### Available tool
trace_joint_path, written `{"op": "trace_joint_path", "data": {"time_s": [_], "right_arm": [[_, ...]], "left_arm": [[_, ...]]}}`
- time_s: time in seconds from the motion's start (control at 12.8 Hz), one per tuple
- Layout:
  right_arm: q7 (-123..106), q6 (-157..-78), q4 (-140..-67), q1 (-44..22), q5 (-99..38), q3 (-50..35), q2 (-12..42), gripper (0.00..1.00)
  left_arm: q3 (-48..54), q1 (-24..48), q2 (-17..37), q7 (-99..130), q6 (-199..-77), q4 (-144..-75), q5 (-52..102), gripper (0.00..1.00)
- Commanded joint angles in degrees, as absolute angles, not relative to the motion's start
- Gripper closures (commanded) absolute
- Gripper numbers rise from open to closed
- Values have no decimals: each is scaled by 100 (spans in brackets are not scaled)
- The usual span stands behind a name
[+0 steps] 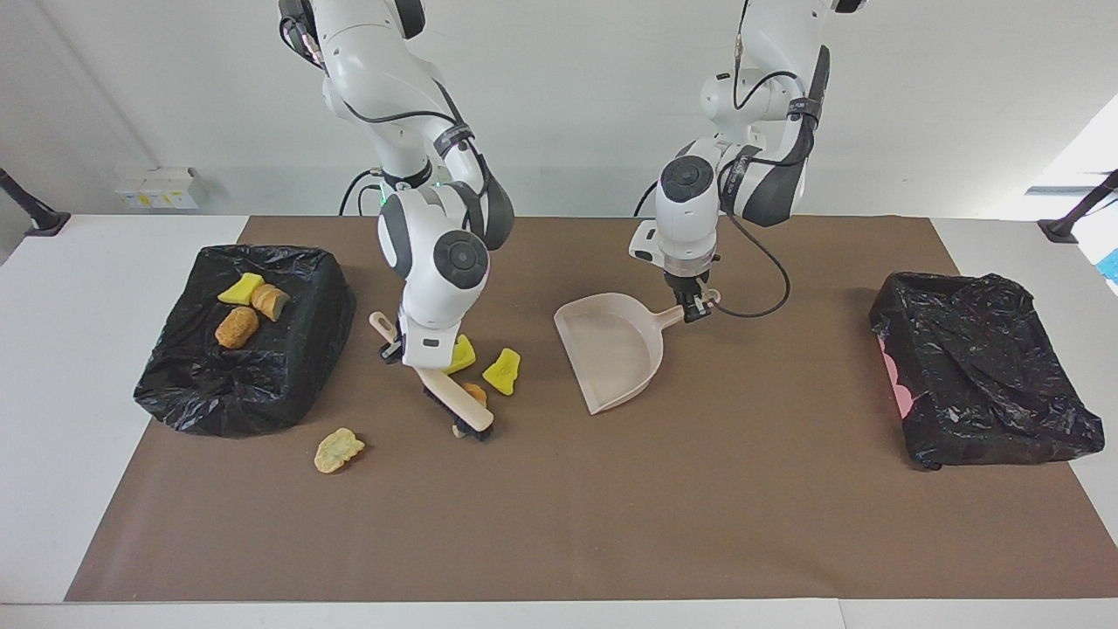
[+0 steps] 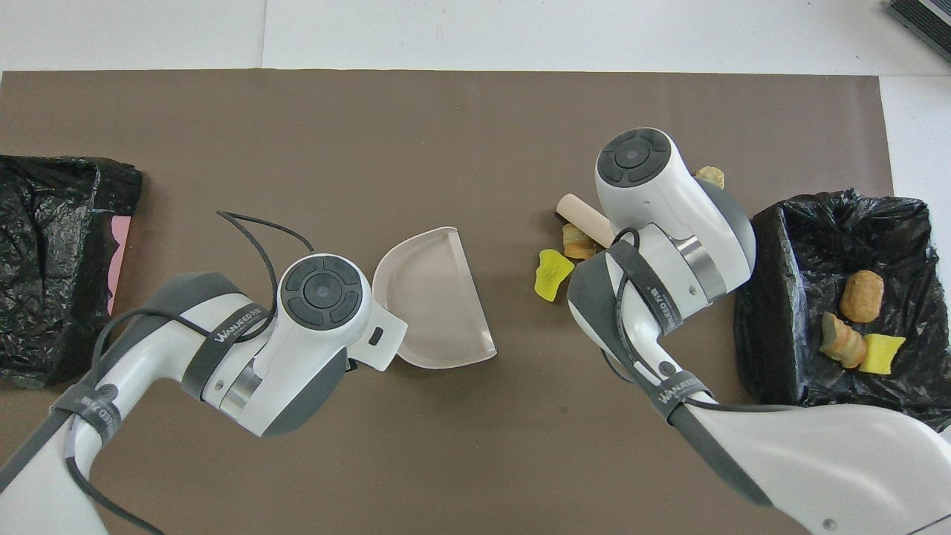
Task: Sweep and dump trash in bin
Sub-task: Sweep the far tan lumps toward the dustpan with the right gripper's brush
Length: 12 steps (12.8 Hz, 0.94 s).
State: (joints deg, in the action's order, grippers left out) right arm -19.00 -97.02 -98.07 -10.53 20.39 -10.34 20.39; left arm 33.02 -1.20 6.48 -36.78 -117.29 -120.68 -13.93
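Two black-lined bins (image 1: 244, 349) (image 1: 978, 367) sit at the table's (image 1: 699, 507) ends. Left gripper (image 1: 694, 310), jaws clamped on the dustpan (image 1: 611, 349); right gripper (image 1: 393, 349), jaws clamped on the brush (image 1: 450, 397). Trash: three chunks (image 1: 249, 306) in the right-arm bin, three at the brush (image 1: 502, 371), one tan lump (image 1: 339, 450) on the table farther from the robots.

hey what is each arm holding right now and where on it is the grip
The right tool grips the hand brush near its handle end. The left tool grips the dustpan by its handle.
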Motion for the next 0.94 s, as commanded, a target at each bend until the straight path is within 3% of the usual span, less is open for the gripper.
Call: {"op": "trace_joint_path", "data": {"time_s": [0.0,0.23,0.62,0.86], "right_arm": [[-1784,-9616,-10196,-976,1644,-1064,1495,100],[-1767,-9720,-9827,-626,1984,-1019,1599,100],[-1214,-10652,-9809,9,2942,-1011,1915,100],[355,-10618,-9712,97,3138,-976,2179,100]], "left_arm": [[3305,-211,396,-3604,-11848,-12340,-1336,100],[3305,-211,396,-3595,-11865,-12340,-1336,100],[3305,-211,396,-3656,-11909,-12340,-1327,100],[3305,-211,396,-3656,-11918,-12340,-1327,100]]}}
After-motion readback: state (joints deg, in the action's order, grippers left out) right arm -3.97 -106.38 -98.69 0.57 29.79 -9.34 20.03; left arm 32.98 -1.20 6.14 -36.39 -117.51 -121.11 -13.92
